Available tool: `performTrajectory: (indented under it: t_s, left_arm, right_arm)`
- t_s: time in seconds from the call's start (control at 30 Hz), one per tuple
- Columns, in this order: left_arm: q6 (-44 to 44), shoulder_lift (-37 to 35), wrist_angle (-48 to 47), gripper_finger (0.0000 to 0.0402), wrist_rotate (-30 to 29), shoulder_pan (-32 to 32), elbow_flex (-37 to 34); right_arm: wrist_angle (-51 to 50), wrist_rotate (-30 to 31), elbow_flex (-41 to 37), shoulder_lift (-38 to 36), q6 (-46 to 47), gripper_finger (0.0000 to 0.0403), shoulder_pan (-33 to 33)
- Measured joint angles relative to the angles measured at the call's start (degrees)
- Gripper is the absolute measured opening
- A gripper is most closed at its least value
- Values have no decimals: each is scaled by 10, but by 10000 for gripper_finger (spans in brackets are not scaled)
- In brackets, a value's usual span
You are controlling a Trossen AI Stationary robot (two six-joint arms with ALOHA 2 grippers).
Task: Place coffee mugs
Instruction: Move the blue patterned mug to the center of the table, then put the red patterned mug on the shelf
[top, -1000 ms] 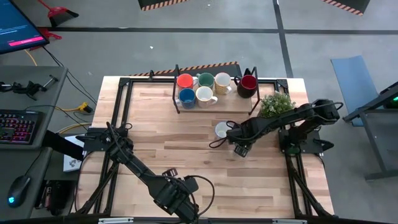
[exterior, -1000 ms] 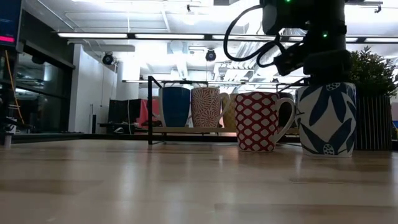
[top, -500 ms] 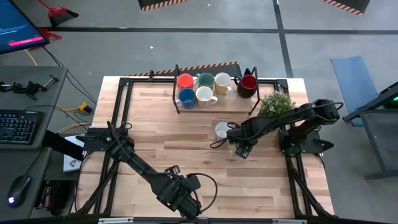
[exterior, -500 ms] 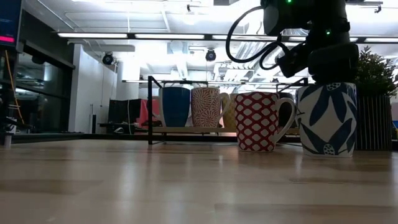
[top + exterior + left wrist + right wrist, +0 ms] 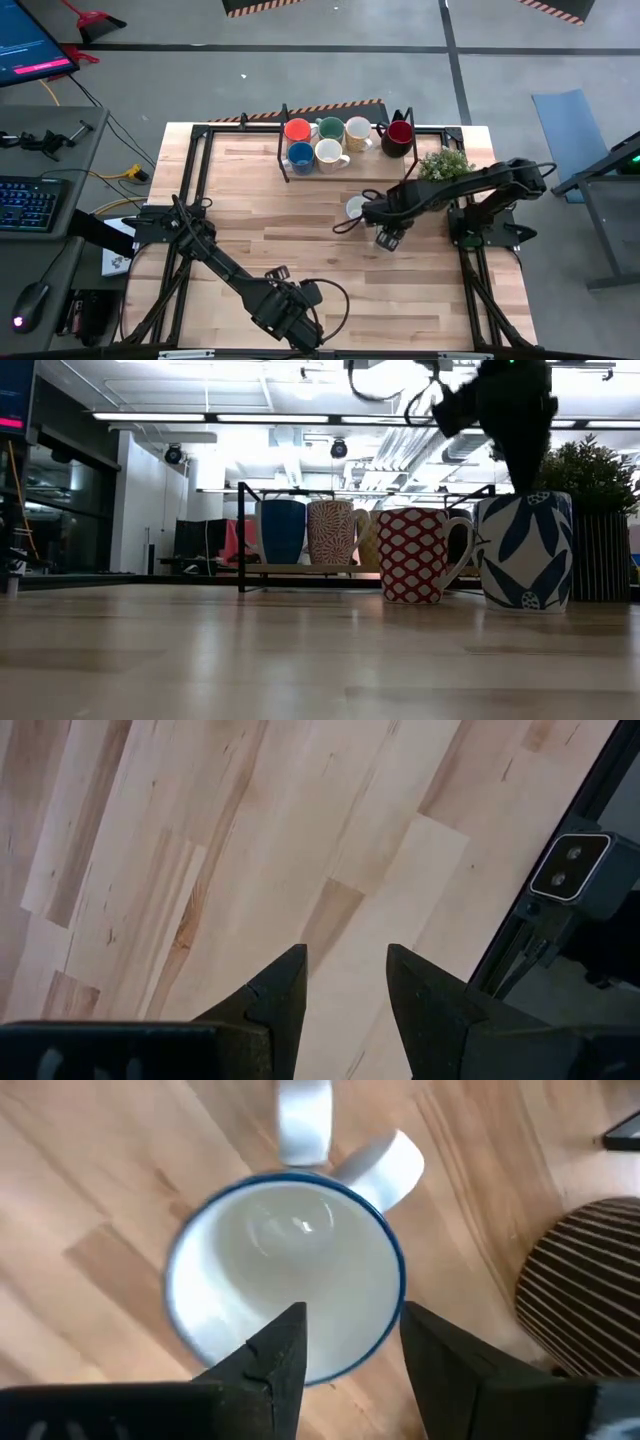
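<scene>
A white mug with a blue leaf pattern (image 5: 525,550) stands on its base on the table, right of centre. My right gripper (image 5: 350,1342) hangs open just above it. One finger is over the hollow of the blue-rimmed mug (image 5: 290,1270), the other outside its wall. In the high view the right gripper (image 5: 388,238) hides this mug. A red-patterned white mug (image 5: 413,555) (image 5: 355,208) stands beside it. Six mugs sit in the black rack (image 5: 283,150) at the far edge: orange (image 5: 296,129), teal (image 5: 330,128), cream (image 5: 357,128), dark red (image 5: 398,132), blue (image 5: 300,155), white (image 5: 328,153). My left gripper (image 5: 345,982) is open over bare wood near the near edge (image 5: 295,320).
A bushy potted plant (image 5: 445,165) (image 5: 600,470) in a striped pot (image 5: 580,1270) stands close by the leaf mug, toward the table's right edge. Black frame rails run along the table's edges (image 5: 200,180). Bare wood lies across the table's middle and left.
My right gripper has risen from the leaf mug's rim and drifted a little toward the far edge. The mug has stayed standing where it was.
</scene>
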Motion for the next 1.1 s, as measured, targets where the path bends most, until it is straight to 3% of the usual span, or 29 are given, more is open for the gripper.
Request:
performTrajectory:
  t_s: [0.3, 0.67, 1.1]
  left_arm:
    - [2, 0, 0, 129, -30, -6, 0]
    - [53, 0, 0, 129, -43, -7, 0]
    - [184, -27, 0, 129, -51, -7, -20]
  right_arm:
    - [-53, -2, 100, 0, 15, 140, 7]
    - [-122, -63, 200, 0, 51, 140, 46]
    - [-163, -28, 212, 0, -11, 140, 89]
